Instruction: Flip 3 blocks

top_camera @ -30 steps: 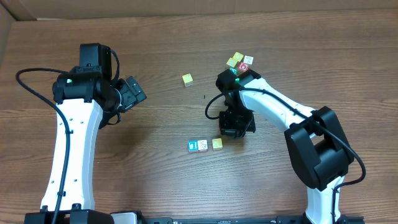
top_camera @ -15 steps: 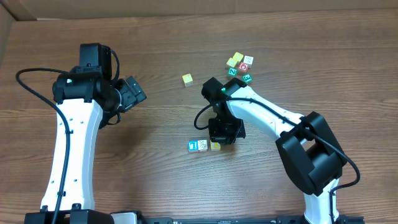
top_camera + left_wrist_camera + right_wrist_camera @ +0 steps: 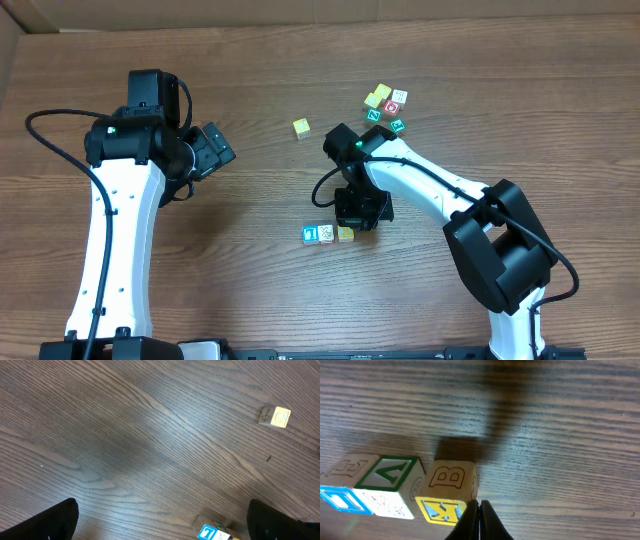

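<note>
Right gripper: fingers closed together, empty, tips at the lower corner of the pale yellow block, probably to push it sideways against the cream-white block. Cream-white block and blue block: same row, touching. Left gripper: spread wide, well apart, idle.

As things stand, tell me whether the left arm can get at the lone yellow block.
Probably yes. The left gripper is open, and only bare tabletop shows between it and the lone yellow block.
</note>
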`<state>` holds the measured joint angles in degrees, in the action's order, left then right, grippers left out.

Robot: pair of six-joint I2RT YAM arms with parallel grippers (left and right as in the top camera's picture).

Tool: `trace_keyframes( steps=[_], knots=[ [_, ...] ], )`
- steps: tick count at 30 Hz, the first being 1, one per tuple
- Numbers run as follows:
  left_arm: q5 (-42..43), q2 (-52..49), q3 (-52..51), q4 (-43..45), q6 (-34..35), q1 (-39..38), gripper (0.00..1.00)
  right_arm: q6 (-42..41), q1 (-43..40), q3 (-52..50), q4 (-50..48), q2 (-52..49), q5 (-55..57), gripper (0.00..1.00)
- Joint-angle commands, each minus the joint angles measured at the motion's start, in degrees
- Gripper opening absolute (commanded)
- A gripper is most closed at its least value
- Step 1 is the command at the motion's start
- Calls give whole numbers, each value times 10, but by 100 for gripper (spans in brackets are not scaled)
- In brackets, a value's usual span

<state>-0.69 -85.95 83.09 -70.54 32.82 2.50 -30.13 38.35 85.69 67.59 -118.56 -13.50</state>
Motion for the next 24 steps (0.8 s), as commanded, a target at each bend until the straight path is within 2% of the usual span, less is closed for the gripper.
trace_keyframes(
  steps=[1,24],
  knots=[
    [-1,-4,3,1,-2,1,100,-14,3,-3,-9,16,6,5],
    [-1,-4,3,1,-2,1,100,-79,3,-3,13,16,4,4]
  ],
)
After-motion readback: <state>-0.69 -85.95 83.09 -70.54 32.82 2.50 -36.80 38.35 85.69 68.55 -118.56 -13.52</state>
